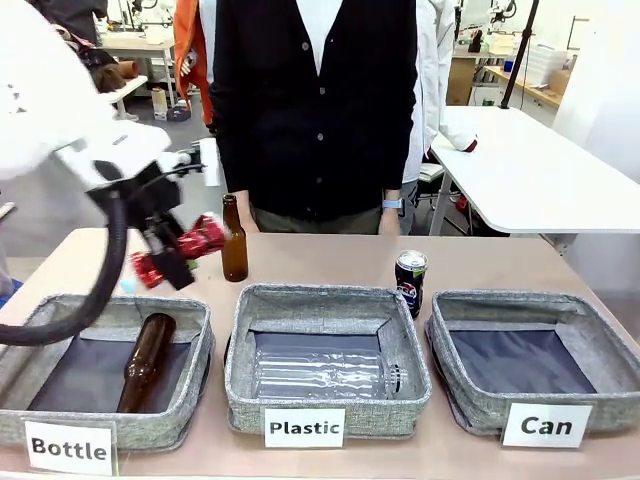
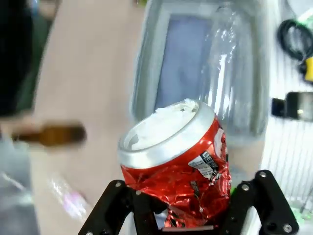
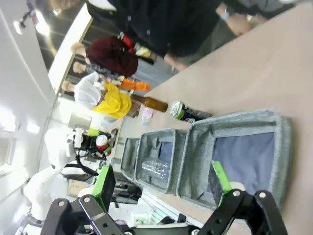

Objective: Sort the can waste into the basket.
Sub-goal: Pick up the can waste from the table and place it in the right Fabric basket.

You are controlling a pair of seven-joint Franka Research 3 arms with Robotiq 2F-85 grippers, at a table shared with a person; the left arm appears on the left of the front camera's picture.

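My left gripper [image 1: 172, 255] is shut on a crushed red can [image 1: 195, 243] and holds it in the air above the table's left part, behind the "Bottle" basket. The left wrist view has this red can [image 2: 178, 161] with its silver end up, clamped between the black fingers [image 2: 188, 218]. A black-blue can [image 1: 410, 281] stands upright on the table behind the gap between the middle and right baskets. The grey "Can" basket [image 1: 530, 301] sits at the front right with nothing in it. My right gripper [image 3: 161, 188] is open, hovering near the Can basket [image 3: 286, 147].
The "Plastic" basket [image 1: 330, 296] in the middle holds a clear bottle [image 1: 325, 375]. The "Bottle" basket [image 1: 120, 306] at left holds a brown bottle [image 1: 146, 360]. Another brown bottle [image 1: 234, 240] stands upright by my left gripper. A person stands at the far edge.
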